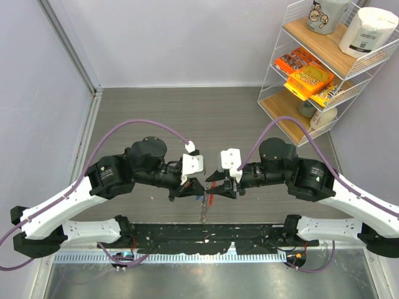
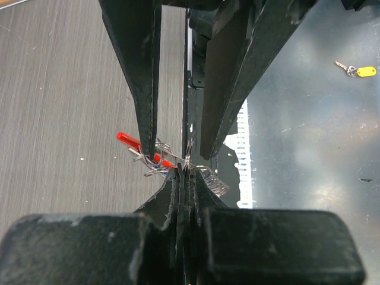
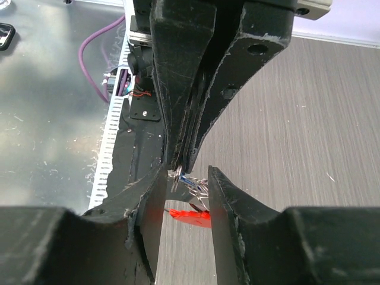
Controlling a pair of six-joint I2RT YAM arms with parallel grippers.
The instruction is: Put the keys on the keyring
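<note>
The left end effector (image 1: 199, 189) and right end effector (image 1: 211, 186) met tip to tip over the counter's (image 1: 206, 118) near edge; a wire shelf (image 1: 319, 48) holding orange snack boxes (image 1: 308, 78) stood far off right.
The left one was pinched shut on the keyring (image 3: 189, 196), which hung just below both tips. Its red clip (image 3: 191, 215) lay crosswise between the right one's jaws, which stood apart and, as far as I could see, clamped nothing. A blue-headed key (image 3: 185, 178) showed among the rings. A yellow-headed key (image 2: 365, 72) lay well apart on the steel sheet (image 2: 309, 148).
</note>
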